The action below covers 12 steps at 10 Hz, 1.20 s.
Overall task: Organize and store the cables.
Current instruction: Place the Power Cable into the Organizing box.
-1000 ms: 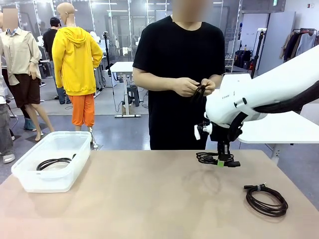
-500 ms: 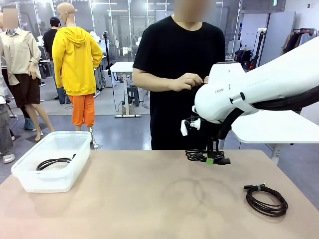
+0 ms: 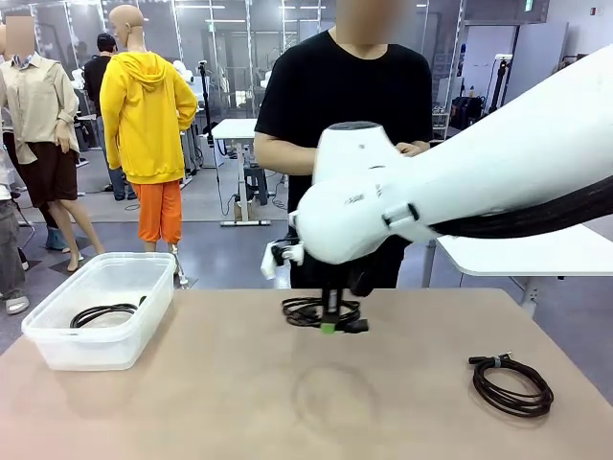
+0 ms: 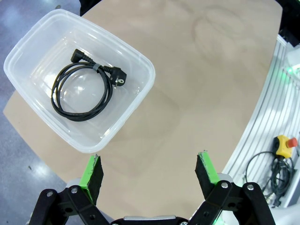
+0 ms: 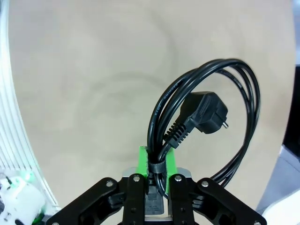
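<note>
Carried cable (image 3: 311,309): being moved leftward across the frame, toward the bin (image 3: 57,350).
Right fingers (image 5: 143,161): being kept clamped on it.
Left fingers (image 4: 92,171): being held apart.

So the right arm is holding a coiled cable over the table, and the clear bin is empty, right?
The right gripper does hold a coiled cable over the table, but the clear bin isn't empty. The left wrist view shows another coiled cable lying in it.
</note>
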### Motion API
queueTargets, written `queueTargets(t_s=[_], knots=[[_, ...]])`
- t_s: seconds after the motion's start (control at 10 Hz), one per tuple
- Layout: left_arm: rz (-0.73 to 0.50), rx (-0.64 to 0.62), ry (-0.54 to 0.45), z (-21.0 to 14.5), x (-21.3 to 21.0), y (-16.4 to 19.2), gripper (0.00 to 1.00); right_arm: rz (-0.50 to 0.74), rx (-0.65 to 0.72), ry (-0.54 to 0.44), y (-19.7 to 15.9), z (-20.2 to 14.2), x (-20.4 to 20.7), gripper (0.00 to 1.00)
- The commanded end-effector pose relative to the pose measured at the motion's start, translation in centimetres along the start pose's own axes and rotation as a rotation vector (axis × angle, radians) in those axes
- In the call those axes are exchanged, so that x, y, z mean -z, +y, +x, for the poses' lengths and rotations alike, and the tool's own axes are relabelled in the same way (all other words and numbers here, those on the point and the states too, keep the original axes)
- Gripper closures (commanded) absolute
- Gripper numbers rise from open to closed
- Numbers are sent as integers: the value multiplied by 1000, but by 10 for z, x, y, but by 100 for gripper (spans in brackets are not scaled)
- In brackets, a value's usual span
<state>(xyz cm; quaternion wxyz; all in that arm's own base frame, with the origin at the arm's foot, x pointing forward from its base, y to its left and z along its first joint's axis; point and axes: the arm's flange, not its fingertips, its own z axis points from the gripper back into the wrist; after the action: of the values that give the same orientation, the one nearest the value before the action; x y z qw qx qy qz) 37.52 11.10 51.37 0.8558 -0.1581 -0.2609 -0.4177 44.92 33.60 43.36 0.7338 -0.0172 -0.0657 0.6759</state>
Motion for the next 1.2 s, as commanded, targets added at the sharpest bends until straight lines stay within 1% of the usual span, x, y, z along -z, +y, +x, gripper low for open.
queueTargets(t_s=[0.0, 0.2, 0.3, 0.4, 0.5, 0.7, 1.0, 1.1], knots=[[-1, 4, -2, 0, 0, 2, 0, -37, -1, -3, 4, 25, 22, 100], [-1, 4, -2, 0, 0, 2, 0, -48, -42, -8, 23, 42, 46, 100], [-1, 4, -2, 0, 0, 2, 0, -51, -47, -31, 27, 45, 57, 100], [-1, 4, -2, 0, 0, 2, 0, -32, -29, -64, 29, 46, 64, 100], [-1, 4, -2, 0, 0, 2, 0, -17, -21, -74, 33, 46, 72, 100], [-1, 4, -2, 0, 0, 2, 0, -3, -20, -54, 37, 41, 88, 100], [-1, 4, -2, 0, 0, 2, 0, 49, 0, -54, 40, 32, 103, 100], [-1, 4, -2, 0, 0, 2, 0, 52, 1, -50, 41, 31, 104, 68]])
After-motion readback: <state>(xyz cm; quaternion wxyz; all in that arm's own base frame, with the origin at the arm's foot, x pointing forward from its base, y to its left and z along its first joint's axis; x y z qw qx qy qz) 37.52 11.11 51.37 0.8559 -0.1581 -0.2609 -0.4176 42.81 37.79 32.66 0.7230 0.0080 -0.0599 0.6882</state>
